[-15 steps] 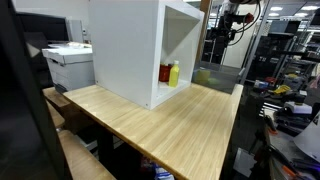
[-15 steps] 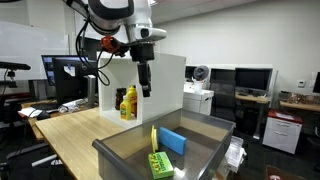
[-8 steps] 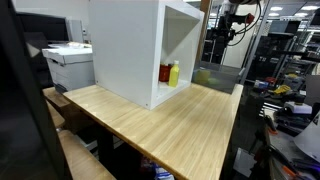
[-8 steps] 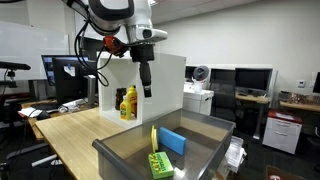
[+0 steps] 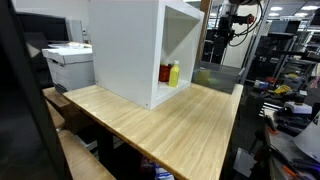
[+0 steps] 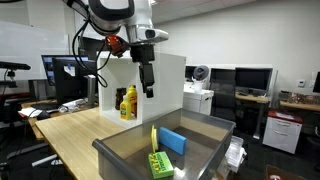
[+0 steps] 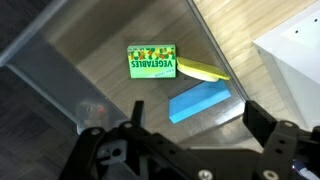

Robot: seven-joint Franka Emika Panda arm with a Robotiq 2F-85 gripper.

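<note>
Your hand hangs wide open, holding nothing, over the clear bin with the green vegetables box and blue block inside.

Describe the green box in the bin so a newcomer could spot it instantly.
On the light wooden table stands a translucent grey plastic bin. Inside, a flat green box lies beside a yellow banana-shaped piece and a plain blue block. Only the green box carries printed lettering: VEGETABLES.

The arm arches overhead with its wrist turned down; the gripper hangs vertically, jaws spread wide and empty.
</note>
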